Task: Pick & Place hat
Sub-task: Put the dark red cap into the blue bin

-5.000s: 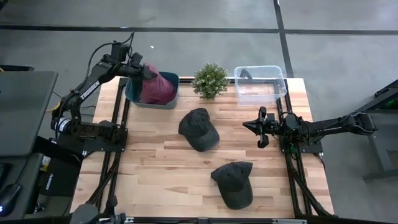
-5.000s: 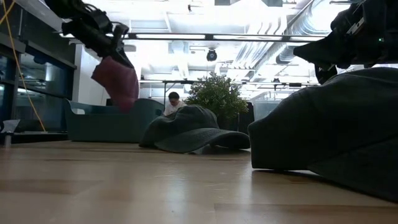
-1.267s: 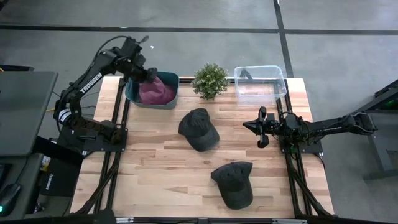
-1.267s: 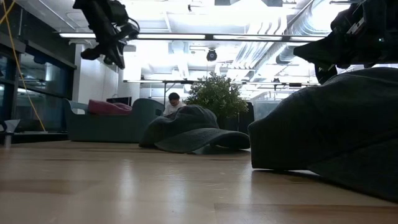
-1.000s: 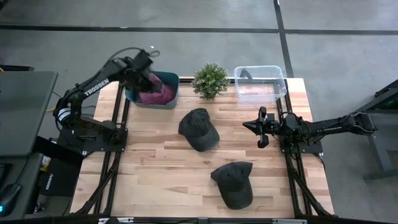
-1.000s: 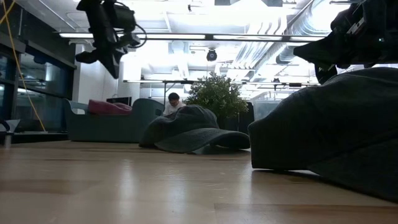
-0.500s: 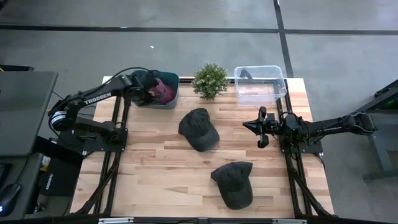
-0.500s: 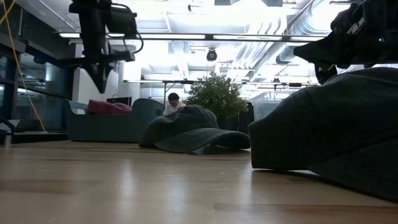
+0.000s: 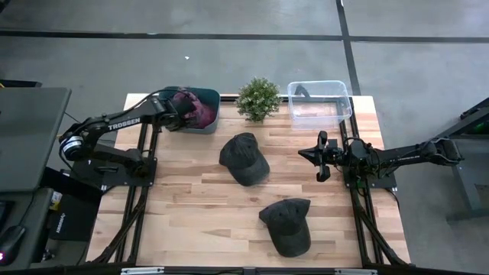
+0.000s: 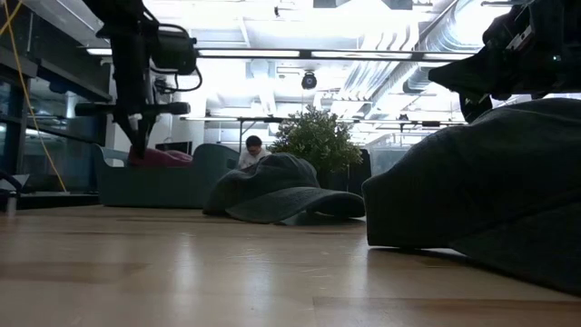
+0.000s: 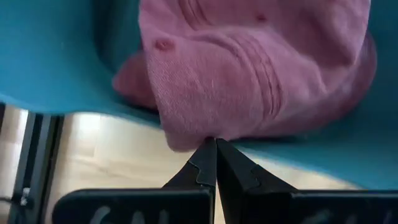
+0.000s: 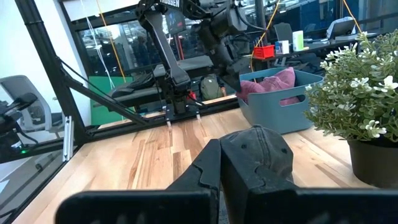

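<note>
Looks like a robotics lab or open industrial workspace. Grey concrete floor (image 9: 229, 61) around a butcher-block table (image 9: 199, 206) on black framing, exposed ducts (image 10: 399, 54) and strip lights overhead, glass partitions (image 12: 124, 37), cluttered benches further back, an office chair (image 12: 22, 112), and a person (image 10: 251, 150) seated behind the potted plant (image 10: 318, 136).

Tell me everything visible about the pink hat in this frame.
The pink hat is a soft cloth cap with stitched seams and small eyelets, crumpled rather than holding its shape. It lies inside the teal bin at the table's back left corner, resting against the bin's wall and rising slightly above the rim in the low view. The left gripper, fingers shut, is right at the hat's edge; whether it touches the cloth cannot be told. Nothing else is in contact with it.
</note>
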You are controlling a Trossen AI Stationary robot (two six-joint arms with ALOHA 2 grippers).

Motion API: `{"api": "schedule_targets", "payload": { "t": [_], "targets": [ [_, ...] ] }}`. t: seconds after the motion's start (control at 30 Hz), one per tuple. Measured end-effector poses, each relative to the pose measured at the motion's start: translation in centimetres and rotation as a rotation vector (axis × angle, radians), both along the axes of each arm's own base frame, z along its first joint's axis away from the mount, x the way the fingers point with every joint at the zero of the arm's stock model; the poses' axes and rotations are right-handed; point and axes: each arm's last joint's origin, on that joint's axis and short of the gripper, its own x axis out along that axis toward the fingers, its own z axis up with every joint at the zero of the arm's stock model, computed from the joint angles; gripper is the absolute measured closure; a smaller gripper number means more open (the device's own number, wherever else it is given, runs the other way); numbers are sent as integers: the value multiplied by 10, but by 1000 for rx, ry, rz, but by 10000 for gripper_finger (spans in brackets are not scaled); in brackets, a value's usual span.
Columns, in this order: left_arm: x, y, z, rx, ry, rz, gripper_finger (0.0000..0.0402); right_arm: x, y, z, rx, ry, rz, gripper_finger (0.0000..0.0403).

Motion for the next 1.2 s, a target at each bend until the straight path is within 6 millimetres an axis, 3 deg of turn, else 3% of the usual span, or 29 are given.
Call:
{"api": "schedule_targets", "payload": {
  "t": [0.23,0.5,0.63,0.97,1.2],
  "targets": [
    [-2,3,-7,113,44,65,401,0,0,0,0,0,-1,402],
    [-1,4,-34,60,127,72,401,0,0,0,0,0,-1,402],
    [0,4,-37,57,127,79,401,0,0,0,0,0,-1,402],
    [12,12,-1,107,11,57,401,0,0,0,0,0,-1,402],
    [18,21,23,249,14,65,401,0,0,0,0,0,-1,402]
  ]
}}
